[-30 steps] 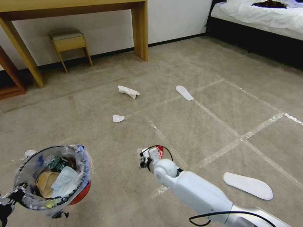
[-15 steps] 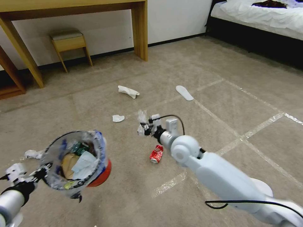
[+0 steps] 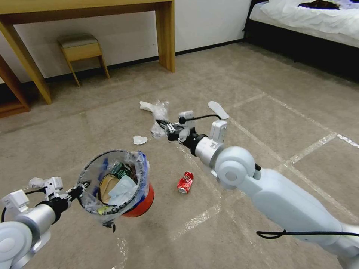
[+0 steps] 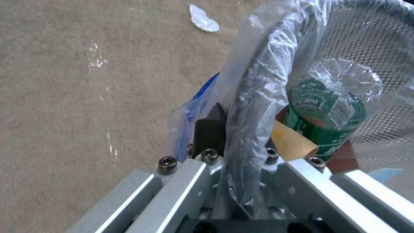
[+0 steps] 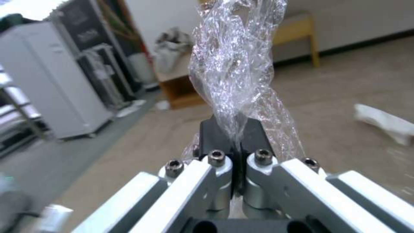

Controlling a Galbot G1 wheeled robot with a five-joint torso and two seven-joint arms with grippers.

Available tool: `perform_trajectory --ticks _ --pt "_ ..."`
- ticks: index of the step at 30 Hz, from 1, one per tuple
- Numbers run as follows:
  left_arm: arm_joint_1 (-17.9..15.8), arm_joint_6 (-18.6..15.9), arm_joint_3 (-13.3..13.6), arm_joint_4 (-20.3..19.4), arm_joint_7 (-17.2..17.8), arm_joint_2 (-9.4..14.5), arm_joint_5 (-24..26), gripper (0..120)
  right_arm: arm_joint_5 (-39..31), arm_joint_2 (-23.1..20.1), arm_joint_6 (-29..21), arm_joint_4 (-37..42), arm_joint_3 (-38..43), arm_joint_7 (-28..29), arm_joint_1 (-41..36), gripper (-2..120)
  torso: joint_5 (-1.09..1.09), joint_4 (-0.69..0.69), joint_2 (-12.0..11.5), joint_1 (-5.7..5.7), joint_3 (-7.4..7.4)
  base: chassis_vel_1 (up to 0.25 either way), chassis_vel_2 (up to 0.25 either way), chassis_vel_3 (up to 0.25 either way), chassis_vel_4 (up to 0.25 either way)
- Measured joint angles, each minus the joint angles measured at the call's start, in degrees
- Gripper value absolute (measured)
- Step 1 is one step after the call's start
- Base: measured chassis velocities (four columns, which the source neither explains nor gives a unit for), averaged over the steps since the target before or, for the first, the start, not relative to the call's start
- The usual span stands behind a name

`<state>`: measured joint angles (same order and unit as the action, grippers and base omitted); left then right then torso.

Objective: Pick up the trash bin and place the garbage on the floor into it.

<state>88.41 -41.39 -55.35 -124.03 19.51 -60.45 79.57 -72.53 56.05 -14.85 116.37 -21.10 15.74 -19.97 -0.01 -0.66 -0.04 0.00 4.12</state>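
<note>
The red trash bin (image 3: 140, 203), lined with a clear bag, hangs tilted above the floor (image 3: 261, 123) at lower left. My left gripper (image 3: 80, 186) is shut on its rim (image 4: 254, 106); inside lie a green-labelled bottle (image 4: 325, 110), brown paper and a tissue. My right gripper (image 3: 164, 125) is raised above and beyond the bin, shut on a crumpled clear plastic wrapper (image 5: 235, 74) (image 3: 159, 116). Other garbage lies on the carpet: a crushed red can (image 3: 185, 182), a white tissue (image 3: 140, 140), a crumpled white piece (image 3: 146, 106) and a white slipper (image 3: 218, 109).
A wooden desk (image 3: 164, 33) and a small stool (image 3: 82, 52) stand by the far wall. A bed (image 3: 310, 22) fills the far right corner. Another bit of white litter (image 3: 35, 182) lies at the left. Tape lines (image 3: 299, 157) cross the carpet.
My right gripper rose from the floor beside the red can with the clear wrapper and swung up and forward. My left arm carried the bin rightward toward the middle.
</note>
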Motion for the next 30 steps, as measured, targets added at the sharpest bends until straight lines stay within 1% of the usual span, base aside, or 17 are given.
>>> perform_trajectory --ticks 2,5,7,8,10,11,13,14,16,20,23,24,26,30 --pt "-0.09 -0.14 0.13 0.51 0.06 0.74 0.26 1 -1.01 0.80 0.83 0.46 -2.17 -0.25 3.00 0 0.00 0.01 0.00 0.00 0.00 0.000 0.000 0.000 0.000" --pt "-0.03 -0.21 0.12 0.77 0.12 1.12 0.51 1 -1.52 1.34 0.98 0.61 -3.48 -0.35 4.51 0 -0.01 0.01 0.00 0.00 0.00 0.000 0.000 0.000 0.000" --pt "0.25 -0.67 -0.08 1.19 1.18 2.33 2.20 1 -1.78 2.26 1.05 0.53 -6.23 -0.47 7.09 0 -0.01 0.01 0.00 0.00 0.00 0.000 0.000 0.000 0.000" --pt "0.25 -0.67 -0.08 1.19 1.18 2.33 2.20 1 -1.78 2.26 1.05 0.53 -6.23 -0.47 7.09 0 -0.01 0.01 0.00 0.00 0.00 0.000 0.000 0.000 0.000" --pt "0.29 -0.76 -0.50 1.33 3.16 3.84 4.98 1 -1.72 3.21 0.63 0.13 -9.28 -0.31 9.13 0 0.00 0.00 0.00 0.00 0.00 0.000 0.000 0.000 0.000" --pt "0.29 -0.76 -0.50 1.33 3.16 3.84 4.98 1 -1.72 3.21 0.63 0.13 -9.28 -0.31 9.13 0 0.00 0.00 0.00 0.00 0.00 0.000 0.000 0.000 0.000" --pt "0.13 -0.78 -0.72 1.12 4.62 4.82 7.25 1 -1.50 4.32 -0.55 -0.04 -11.72 0.53 10.17 0 -0.01 -0.01 0.00 0.00 0.00 0.000 0.000 0.000 0.000" --pt "0.13 -0.78 -0.72 1.12 4.62 4.82 7.25 1 -1.50 4.32 -0.55 -0.04 -11.72 0.53 10.17 0 -0.01 -0.01 0.00 0.00 0.00 0.000 0.000 0.000 0.000" --pt "0.19 -0.78 -1.01 0.87 5.35 5.64 8.57 1 -1.26 5.25 -1.60 -0.16 -13.74 1.63 10.54 0 0.00 0.00 0.00 0.00 0.00 0.000 0.000 0.000 0.000" --pt "0.41 -0.79 -1.23 1.04 5.58 6.38 8.99 1 -1.08 5.74 -2.22 -0.03 -15.93 2.53 10.71 0 0.00 0.00 0.00 0.00 0.00 0.000 0.000 0.000 0.000" --pt "0.44 -0.79 -1.29 1.62 5.75 7.18 9.16 1 -1.37 6.43 -2.78 0.36 -19.64 3.77 11.40 0 0.00 0.00 0.00 0.00 0.00 0.000 0.000 0.000 0.000" --pt "0.44 -0.79 -1.29 1.62 5.75 7.18 9.16 1 -1.37 6.43 -2.78 0.36 -19.64 3.77 11.40 0 0.00 0.00 0.00 0.00 0.00 0.000 0.000 0.000 0.000" --pt "0.20 -0.79 -1.23 1.82 5.89 7.56 9.30 1 -1.54 7.12 -2.98 0.42 -22.49 4.51 12.08 0 -0.01 0.00 0.00 0.00 0.00 0.000 0.000 0.000 0.000" --pt "0.02 -0.79 -1.15 1.87 6.03 7.77 9.52 1 -1.55 8.17 -3.31 0.27 -25.37 5.11 12.65 0 0.00 -0.01 0.00 0.00 0.00 0.000 0.000 0.000 0.000"
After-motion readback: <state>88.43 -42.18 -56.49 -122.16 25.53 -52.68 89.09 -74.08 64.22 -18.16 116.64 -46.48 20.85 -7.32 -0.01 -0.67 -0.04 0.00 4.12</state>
